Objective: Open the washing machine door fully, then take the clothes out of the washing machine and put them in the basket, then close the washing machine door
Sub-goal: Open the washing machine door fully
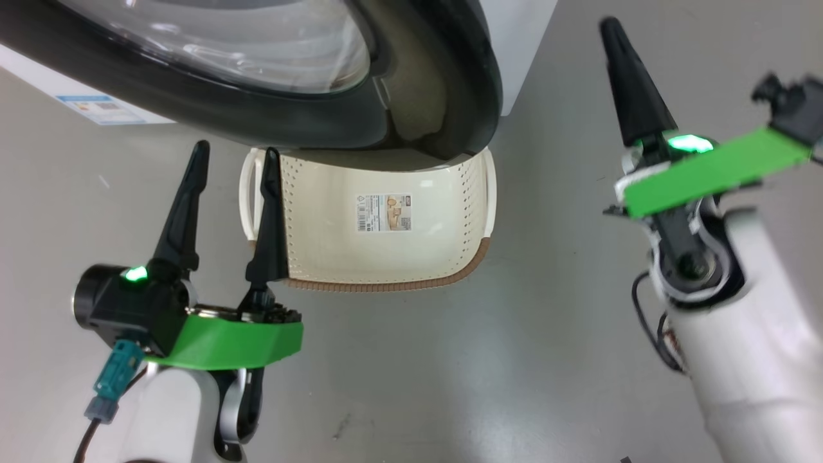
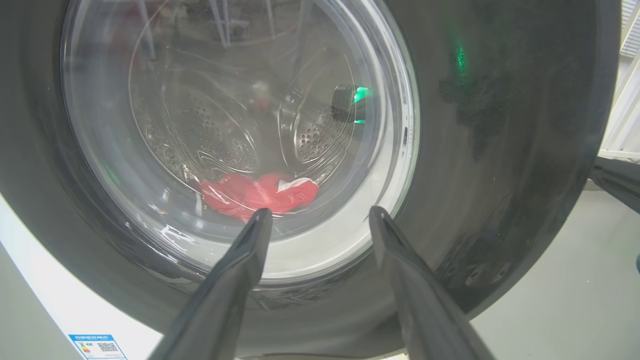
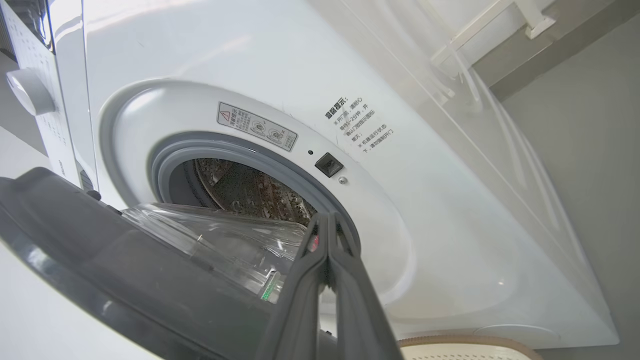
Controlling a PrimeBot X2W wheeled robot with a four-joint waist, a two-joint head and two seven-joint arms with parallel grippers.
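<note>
Grey, smooth floor (image 1: 398, 386) runs under the big white washing machine (image 3: 450, 225). The cream basket (image 1: 321, 244) sits on it just below the washing machine door (image 1: 418, 96), whose glossy black rim hangs ajar. Through the door's glass the red clothes (image 2: 260, 195) lie low in the steel drum (image 3: 250, 192). The left gripper (image 1: 236, 149) is raised before the door, its fingers spread wide and holding nothing. The right gripper (image 1: 611, 26) stands off to the door's right, fingers pressed tight together and empty, aimed at the drum's mouth past the door's edge.
</note>
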